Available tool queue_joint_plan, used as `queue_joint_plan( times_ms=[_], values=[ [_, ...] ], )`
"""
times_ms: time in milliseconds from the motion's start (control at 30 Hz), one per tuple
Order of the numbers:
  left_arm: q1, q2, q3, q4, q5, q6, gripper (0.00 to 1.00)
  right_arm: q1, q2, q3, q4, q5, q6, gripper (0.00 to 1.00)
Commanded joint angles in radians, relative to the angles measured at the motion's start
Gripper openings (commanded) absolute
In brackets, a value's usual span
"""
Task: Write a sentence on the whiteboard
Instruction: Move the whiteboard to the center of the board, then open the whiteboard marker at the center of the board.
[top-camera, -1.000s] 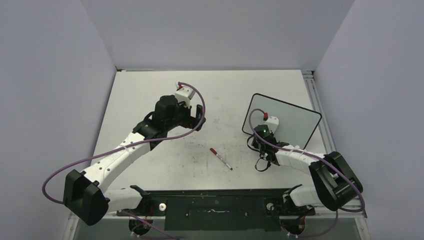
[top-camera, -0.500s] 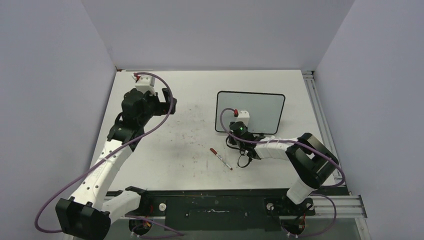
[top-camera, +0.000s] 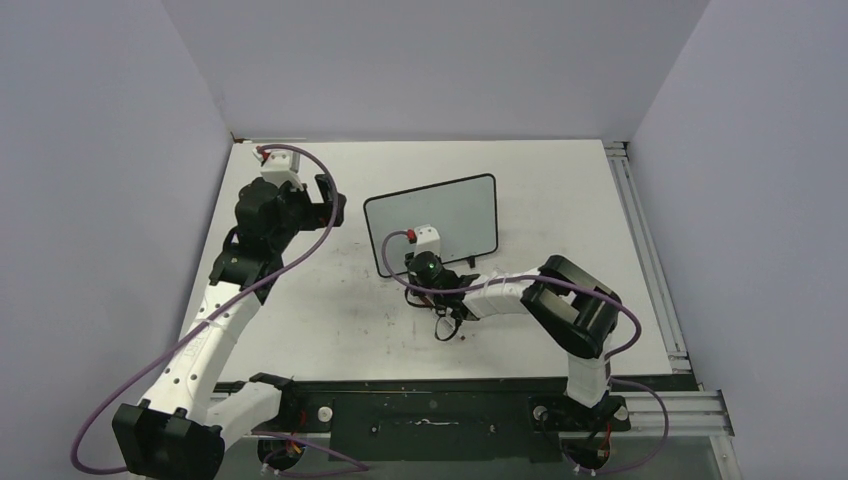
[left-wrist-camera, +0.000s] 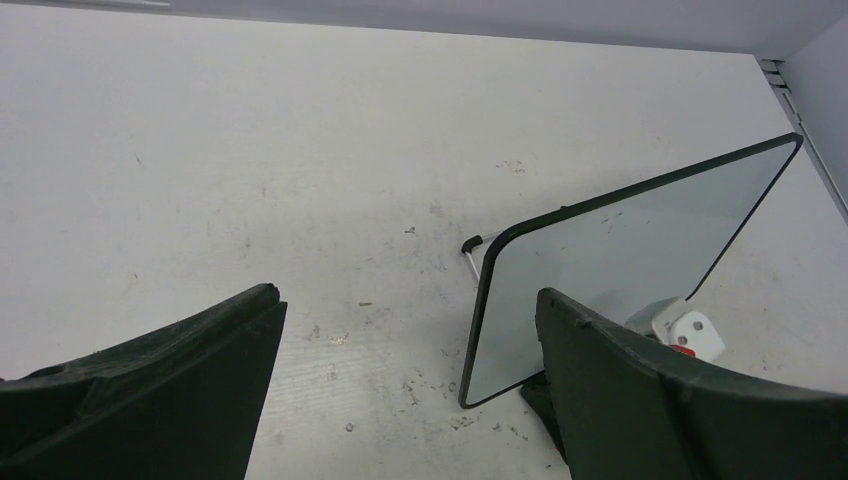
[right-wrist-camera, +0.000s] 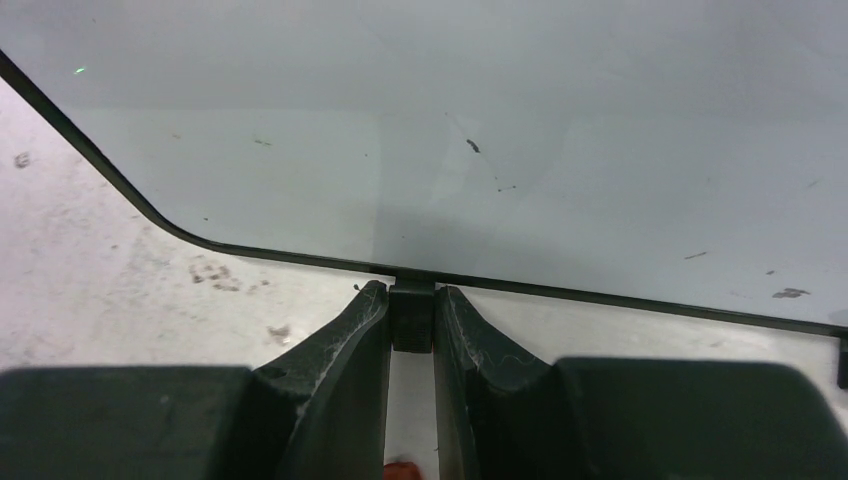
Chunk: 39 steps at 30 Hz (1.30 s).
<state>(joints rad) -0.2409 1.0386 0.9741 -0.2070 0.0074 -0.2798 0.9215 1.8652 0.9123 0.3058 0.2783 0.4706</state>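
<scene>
Black-framed whiteboard (top-camera: 445, 212) sits at the centre of the top view, the right gripper (right-wrist-camera: 411, 298) clamped on its little black foot (right-wrist-camera: 412, 320). The left gripper (left-wrist-camera: 408, 300), upper left, hangs with fingers apart.

A: What do we see from above?

B: We see the whiteboard (top-camera: 445, 210) standing near mid-table, its black frame turned at a slant.

A: And our arms?

B: Our right arm (top-camera: 500, 290) reaches leftward across the table (top-camera: 560, 180), the right gripper (top-camera: 424, 258) at the board's near edge, its fingers hidden from us. Our left gripper (top-camera: 330, 200) hangs well apart, toward the far left corner, fingers spread.
</scene>
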Motion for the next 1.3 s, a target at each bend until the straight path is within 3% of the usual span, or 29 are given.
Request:
queue_joint_plan(
  times_ms=[0, 100, 233, 367, 533, 767, 1033, 1267],
  values=[
    [0.016, -0.02, 0.009, 0.033, -0.038, 0.018, 0.96, 0.061, 0.03, 0.076, 0.092, -0.029, 0.016, 0.05],
    [0.022, -0.02, 0.009, 0.032, -0.04, 0.021, 0.96, 0.076, 0.055, 0.094, 0.081, -0.035, 0.032, 0.07],
    [0.022, -0.015, 0.011, 0.031, -0.028, 0.021, 0.96, 0.085, 0.061, 0.096, 0.078, -0.032, 0.037, 0.28],
    [0.021, -0.007, 0.013, 0.029, -0.013, 0.022, 0.96, 0.095, 0.031, 0.094, 0.054, -0.027, 0.024, 0.57],
    [0.004, -0.005, 0.015, 0.031, -0.007, 0.023, 0.96, 0.121, -0.061, 0.058, 0.011, -0.002, -0.003, 0.73],
    [-0.062, -0.008, 0.023, 0.015, -0.008, 0.053, 0.96, 0.138, -0.252, -0.032, -0.131, 0.016, 0.026, 0.82],
    [-0.282, -0.088, -0.04, -0.035, -0.139, 0.161, 0.96, 0.137, -0.459, -0.126, -0.443, 0.066, 0.086, 0.71],
    [-0.296, -0.159, -0.127, -0.072, -0.094, 0.14, 0.96, 0.137, -0.586, -0.227, -0.546, 0.042, 0.142, 0.66]
  ],
)
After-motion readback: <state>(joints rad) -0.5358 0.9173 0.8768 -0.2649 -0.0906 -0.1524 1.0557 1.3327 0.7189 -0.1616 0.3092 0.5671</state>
